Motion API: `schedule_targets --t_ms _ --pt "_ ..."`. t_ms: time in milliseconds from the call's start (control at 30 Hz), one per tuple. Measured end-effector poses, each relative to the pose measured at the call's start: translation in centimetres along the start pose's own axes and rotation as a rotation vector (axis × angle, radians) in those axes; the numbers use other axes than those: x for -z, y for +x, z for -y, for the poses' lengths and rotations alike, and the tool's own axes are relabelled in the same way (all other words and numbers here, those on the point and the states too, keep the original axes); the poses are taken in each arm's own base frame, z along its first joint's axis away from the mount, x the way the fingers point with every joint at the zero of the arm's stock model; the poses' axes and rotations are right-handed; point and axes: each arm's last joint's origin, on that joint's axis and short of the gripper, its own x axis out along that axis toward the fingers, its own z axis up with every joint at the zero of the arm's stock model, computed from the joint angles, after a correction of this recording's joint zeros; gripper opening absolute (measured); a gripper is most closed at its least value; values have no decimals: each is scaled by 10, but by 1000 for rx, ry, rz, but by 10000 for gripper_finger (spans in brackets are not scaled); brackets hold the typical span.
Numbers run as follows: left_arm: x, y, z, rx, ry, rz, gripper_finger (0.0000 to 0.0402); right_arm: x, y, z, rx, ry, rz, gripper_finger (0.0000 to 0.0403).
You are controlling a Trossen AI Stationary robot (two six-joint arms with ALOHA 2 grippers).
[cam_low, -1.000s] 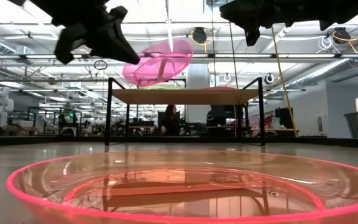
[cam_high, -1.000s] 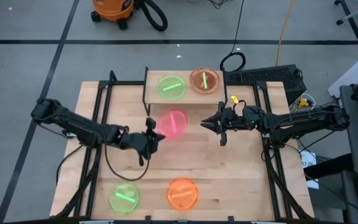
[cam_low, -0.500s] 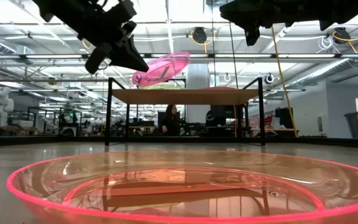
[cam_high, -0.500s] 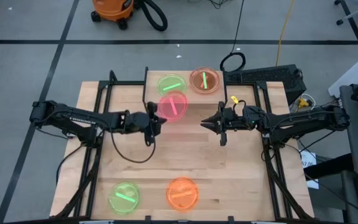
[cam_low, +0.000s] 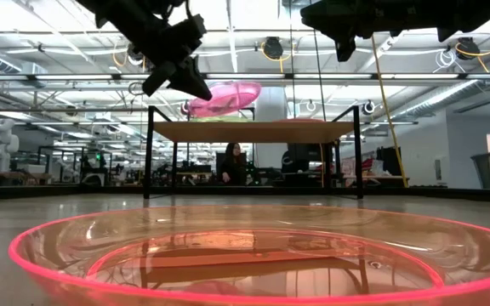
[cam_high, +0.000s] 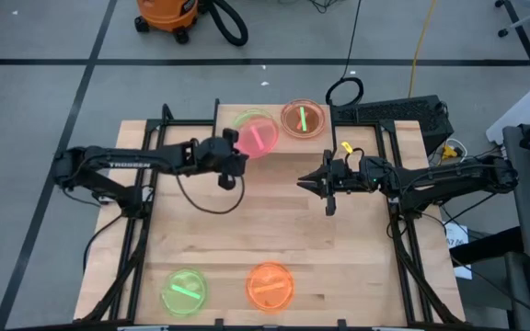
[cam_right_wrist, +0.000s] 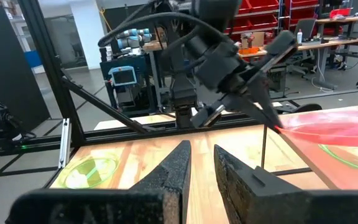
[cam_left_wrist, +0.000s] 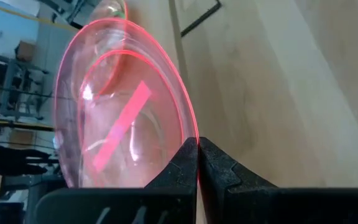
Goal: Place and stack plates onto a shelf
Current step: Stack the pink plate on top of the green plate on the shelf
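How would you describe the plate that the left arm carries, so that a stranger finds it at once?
Look at the shelf at the table's far edge. The pink plate hangs above its left part, over a green plate, pinched at its rim by the left pincer. Only this plate is airborne.

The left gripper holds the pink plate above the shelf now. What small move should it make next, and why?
Probably lower it. The left gripper pinches the translucent pink plastic plate by its rim, tilted and clear above the light-wood shelf, over the neon green plate already lying there. Easing it down onto that plate before opening should stack it. The right gripper waits beside the shelf.
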Motion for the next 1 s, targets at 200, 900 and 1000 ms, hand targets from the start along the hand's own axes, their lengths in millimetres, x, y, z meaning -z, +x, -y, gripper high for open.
schedule_targets --t_ms 200,900,1000 --pt "-4 17 -16 55 40 -104 3 0 0 0 -1 5 0 58" --pt "5 31 -42 74 20 -228 3 0 0 0 -7 -22 -1 58" --pt "4 28 -44 62 20 -216 3 0 0 0 -6 -22 -1 58"
